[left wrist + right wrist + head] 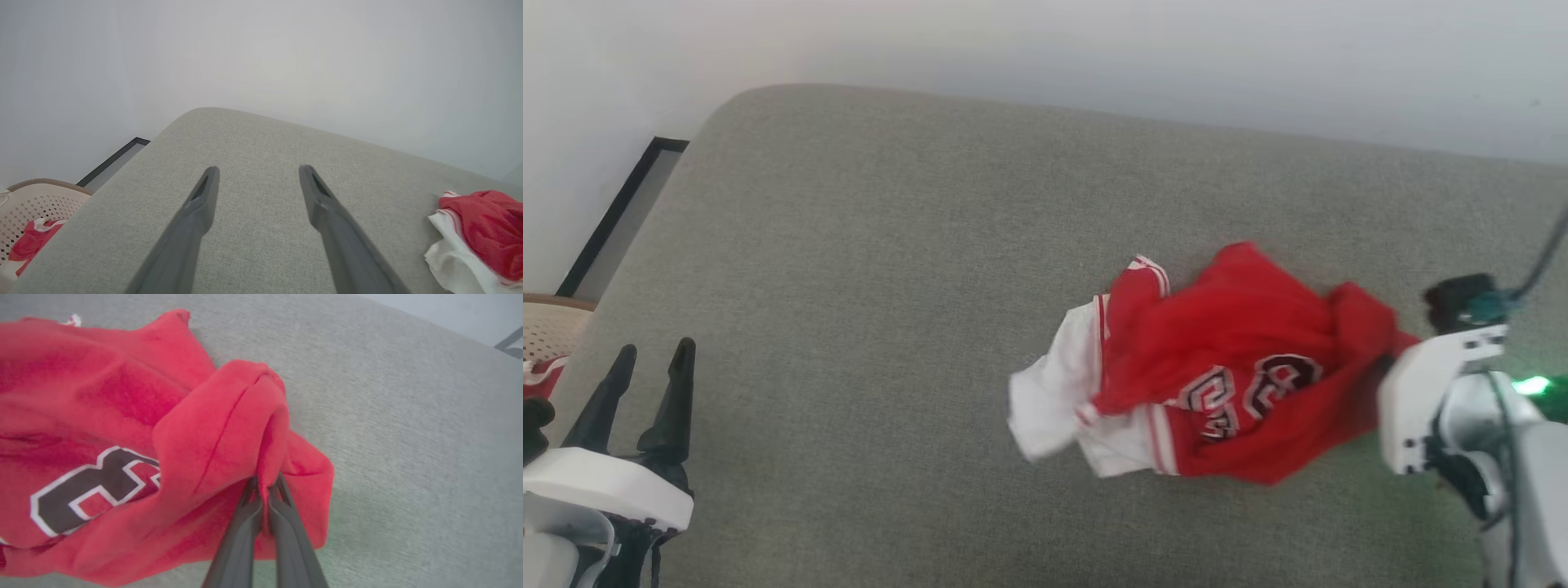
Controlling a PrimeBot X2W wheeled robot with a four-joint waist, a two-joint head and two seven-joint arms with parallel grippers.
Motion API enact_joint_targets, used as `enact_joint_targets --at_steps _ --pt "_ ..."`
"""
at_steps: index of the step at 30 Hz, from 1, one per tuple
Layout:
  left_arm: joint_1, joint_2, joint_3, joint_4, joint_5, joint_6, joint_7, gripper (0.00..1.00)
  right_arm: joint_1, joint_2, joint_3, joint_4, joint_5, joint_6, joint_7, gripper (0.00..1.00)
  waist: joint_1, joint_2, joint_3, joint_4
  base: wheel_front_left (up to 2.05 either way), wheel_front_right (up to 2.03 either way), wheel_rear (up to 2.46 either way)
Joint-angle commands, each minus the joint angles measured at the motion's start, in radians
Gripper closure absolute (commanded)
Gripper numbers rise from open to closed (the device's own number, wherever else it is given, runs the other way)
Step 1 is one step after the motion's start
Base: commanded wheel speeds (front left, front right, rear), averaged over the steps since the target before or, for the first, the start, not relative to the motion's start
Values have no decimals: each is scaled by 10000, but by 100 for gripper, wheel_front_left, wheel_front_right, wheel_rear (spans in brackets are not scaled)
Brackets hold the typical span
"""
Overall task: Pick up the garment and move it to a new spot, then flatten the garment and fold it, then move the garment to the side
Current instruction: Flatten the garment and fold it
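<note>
We find the garment [1241,359] crumpled at centre-right of the head view, lying on the grey fabric bench [849,245]. The right gripper [265,482] has its fingers pinched tight on a red fold at the garment's right edge. The left gripper [654,351] sits at lower left, fingers spread and empty, well apart from the cloth.

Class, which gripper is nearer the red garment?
Right. The right gripper is shut on a fold of the garment; the left gripper stands open, well apart on the garment's left.
</note>
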Motion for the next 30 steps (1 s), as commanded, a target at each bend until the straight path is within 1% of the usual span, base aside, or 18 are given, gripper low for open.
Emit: enact_joint_targets --at_steps 1,4,9,10,11,12,13,14,15,19,22,26,30 --pt "-43 -23 79 -35 40 -65 -58 0 216 -107 -474 -185 -122 -10 156 100 0 0 66 -41 0 0 0" --pt "-100 -50 128 -13 63 -86 -61 0 388 -59 -995 -168 -224 -10 320 100 0 0 153 -71 0 0 0" --pt "-202 -79 186 46 79 -147 -63 0 392 114 -1173 208 -252 -10 222 100 0 0 250 -94 0 0 0" --pt "-212 -72 188 72 95 -162 -62 0 355 193 -1178 367 -226 -10 220 97 0 0 270 -103 0 0 0" --pt "-232 -78 209 93 96 -154 -62 0 295 293 -1193 518 -148 -10 194 89 0 0 285 -115 0 0 0" --pt "-252 -94 227 113 91 -153 -63 0 231 312 -1188 667 -175 -9 151 76 0 0 293 -122 0 0 0" --pt "-266 -105 230 127 103 -160 -63 0 176 316 -1160 821 -211 -9 96 56 0 0 297 -129 0 0 0" --pt "-268 -111 230 150 118 -169 -63 0 122 360 -1174 983 -195 -9 95 9 0 0 296 -138 0 0 0" --pt "-277 -117 222 167 125 -180 -63 0 73 395 -1169 1097 -177 -9 35 0 0 0 291 -149 0 0 0" --pt "-332 -55 213 212 137 -211 -62 0 -91 422 -1145 1281 -116 -9 -111 0 0 0 232 -232 0 0 0" --pt "-318 22 226 201 143 -219 -62 0 -109 432 -1178 1173 -13 -9 -246 0 0 0 171 -345 0 0 0" --pt "-252 178 252 132 83 -229 -55 0 -33 470 -1218 778 124 -9 -359 0 0 0 74 -562 0 0 0" --pt "-232 359 160 21 128 -234 93 0 168 613 -1233 125 237 -9 -569 0 0 0 -34 -834 0 0 0"
